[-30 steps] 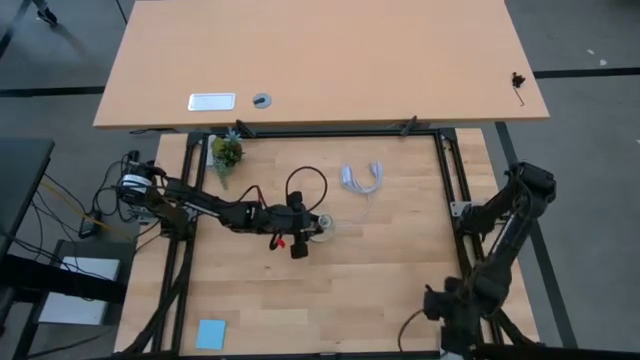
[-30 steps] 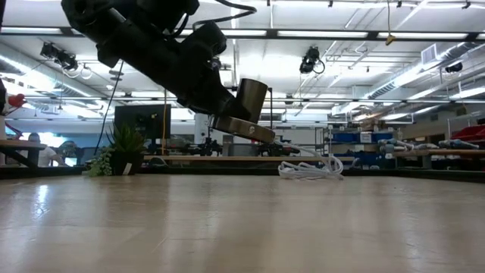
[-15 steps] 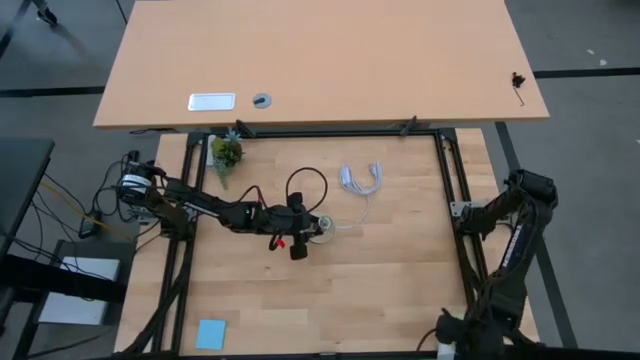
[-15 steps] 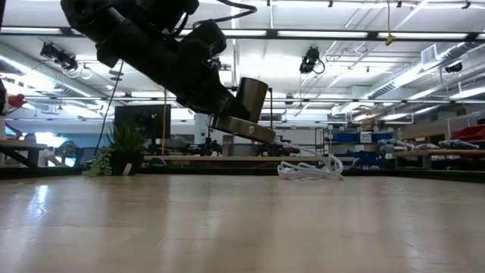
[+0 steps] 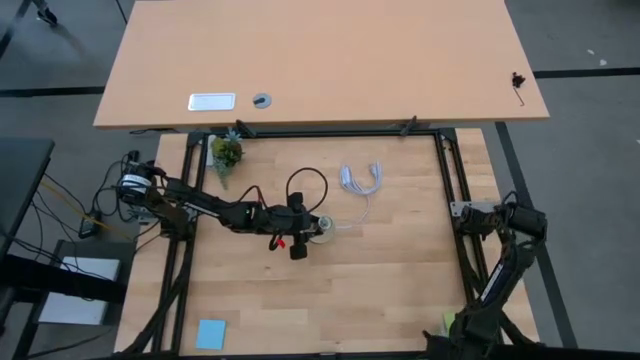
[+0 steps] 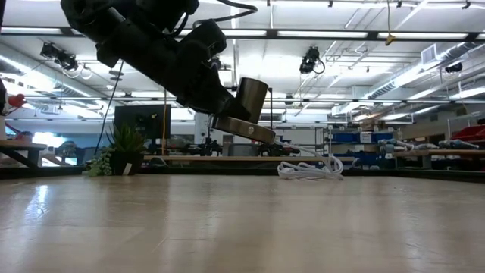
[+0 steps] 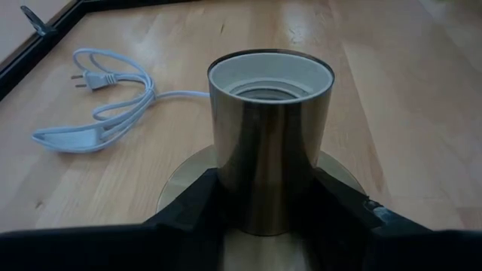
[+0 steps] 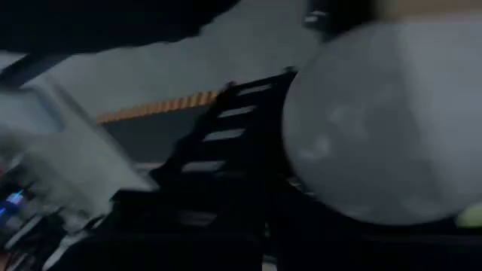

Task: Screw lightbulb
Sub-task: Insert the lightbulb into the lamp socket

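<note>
The left end effector (image 7: 263, 218) is clamped on the brass lamp socket (image 7: 269, 143), one dark finger on each side of the barrel. It holds the socket clear of the bench (image 5: 400, 280), left of centre, and from table height the socket looks tilted, with its flat base disc slanting. The open mouth with its threads faces up.

The right end effector (image 5: 452, 328) is down off the bench at the near right corner. Whether it has hold of anything I cannot tell. A pale rounded shape fills the view from that wrist, and I take it for the lightbulb (image 8: 384, 120), very close to that end effector. There is no bulb on the bench itself.

My worries:
- **Grip on the bulb:** smooth and round, it could squirt out or sit crooked if it is pinched off-centre.
- **Carrying it over:** the arm has to come up over the frame rail, and a knock there could jar the bulb loose.
- **Threading:** with the socket tilted, a bulb brought in square to the bench would cross-thread or skate off the rim.
- **Turning force:** if the left hold is light, the socket may spin with the bulb.
- **The white cable (image 5: 360, 180):** it lies on the far side and could snag.
</note>
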